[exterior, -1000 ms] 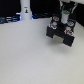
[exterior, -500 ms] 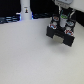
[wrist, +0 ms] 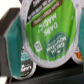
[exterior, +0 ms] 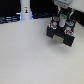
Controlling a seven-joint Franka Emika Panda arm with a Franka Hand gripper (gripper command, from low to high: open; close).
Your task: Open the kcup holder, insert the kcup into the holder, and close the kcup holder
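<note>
The kcup [wrist: 46, 35], white with a bright green printed top, fills the wrist view, tilted and very close to the camera. My fingers show on both sides of it, and it seems held in my gripper [exterior: 64, 18], which hangs right over the kcup holder [exterior: 62, 34]. The holder is a black boxy unit at the exterior view's upper right. Other small pods [exterior: 56, 23] sit on its top. In the wrist view, part of the black holder [wrist: 9, 45] and another pod [wrist: 24, 65] show beside the held cup.
My arm's white base [exterior: 25, 9] with a dark mark stands at the back towards the exterior view's left, in front of dark equipment [exterior: 9, 19] along the back edge. The white table [exterior: 30, 55] spreads out in front of the holder.
</note>
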